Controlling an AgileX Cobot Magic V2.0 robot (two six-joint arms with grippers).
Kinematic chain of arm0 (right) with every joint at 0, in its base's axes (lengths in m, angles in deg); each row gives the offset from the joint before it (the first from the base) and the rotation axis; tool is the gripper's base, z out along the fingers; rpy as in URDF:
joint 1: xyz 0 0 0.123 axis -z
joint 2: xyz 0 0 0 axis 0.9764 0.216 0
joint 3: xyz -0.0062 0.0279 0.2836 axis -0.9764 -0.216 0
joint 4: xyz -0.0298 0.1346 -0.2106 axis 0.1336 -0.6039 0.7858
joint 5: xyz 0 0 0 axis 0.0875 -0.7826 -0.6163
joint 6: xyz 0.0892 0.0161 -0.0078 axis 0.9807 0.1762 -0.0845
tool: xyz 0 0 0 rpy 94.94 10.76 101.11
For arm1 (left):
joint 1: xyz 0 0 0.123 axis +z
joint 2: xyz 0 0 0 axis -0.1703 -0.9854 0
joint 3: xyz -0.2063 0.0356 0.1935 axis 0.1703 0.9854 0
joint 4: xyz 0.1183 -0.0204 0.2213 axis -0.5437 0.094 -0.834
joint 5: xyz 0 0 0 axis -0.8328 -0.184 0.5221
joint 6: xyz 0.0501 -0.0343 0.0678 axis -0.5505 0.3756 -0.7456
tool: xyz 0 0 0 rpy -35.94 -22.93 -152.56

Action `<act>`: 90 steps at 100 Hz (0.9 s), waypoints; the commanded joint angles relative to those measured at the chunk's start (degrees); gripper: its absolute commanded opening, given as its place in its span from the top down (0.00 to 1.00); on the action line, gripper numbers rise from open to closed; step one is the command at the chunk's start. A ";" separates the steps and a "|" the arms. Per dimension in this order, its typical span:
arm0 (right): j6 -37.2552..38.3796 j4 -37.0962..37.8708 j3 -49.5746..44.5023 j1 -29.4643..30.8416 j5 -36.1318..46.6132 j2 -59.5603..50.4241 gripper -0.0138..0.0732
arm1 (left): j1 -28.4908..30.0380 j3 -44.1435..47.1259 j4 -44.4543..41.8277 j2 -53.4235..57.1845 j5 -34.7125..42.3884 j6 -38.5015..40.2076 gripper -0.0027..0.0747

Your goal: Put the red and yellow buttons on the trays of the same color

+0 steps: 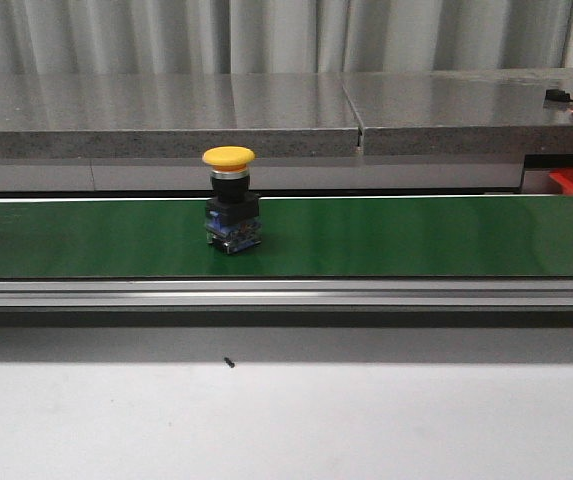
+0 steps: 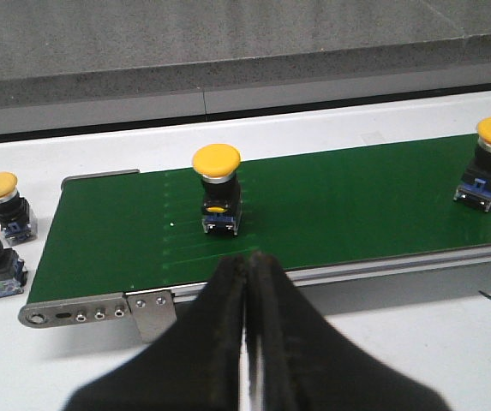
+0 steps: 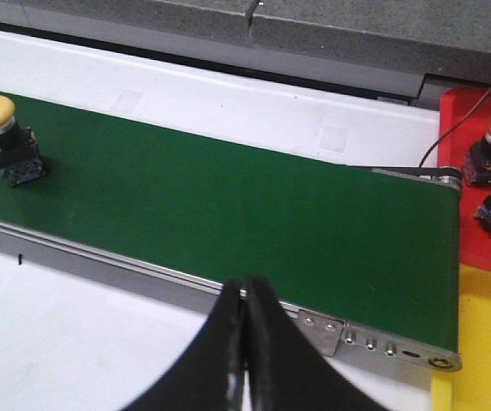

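Both tools are held closed and empty: left tool (image 2: 249,265) just short of a yellow-capped black pushbutton (image 2: 218,188) on the green conveyor belt (image 2: 339,205); right tool (image 3: 247,287) at belt edge.

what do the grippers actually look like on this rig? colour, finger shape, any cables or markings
Only the wrist views show them. The left gripper and right gripper look alike: matte black fingers, broad at the base and tapering to narrow tips, with a slightly rough surface. No markings, labels or cables are visible on either. The arms themselves are out of frame in every view.
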 commanded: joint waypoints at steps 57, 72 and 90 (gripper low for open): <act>-0.69 -5.44 4.18 -0.14 -3.22 1.67 0.36 | -0.37 -0.56 0.83 -0.37 3.96 0.74 0.99; -0.69 -5.44 6.64 -0.14 -4.13 4.57 0.08 | -0.37 -0.56 0.83 -0.37 3.96 0.74 0.99; -0.74 -5.44 11.45 -0.14 -6.88 12.00 0.12 | -0.37 -0.56 0.83 -0.37 3.96 0.74 0.99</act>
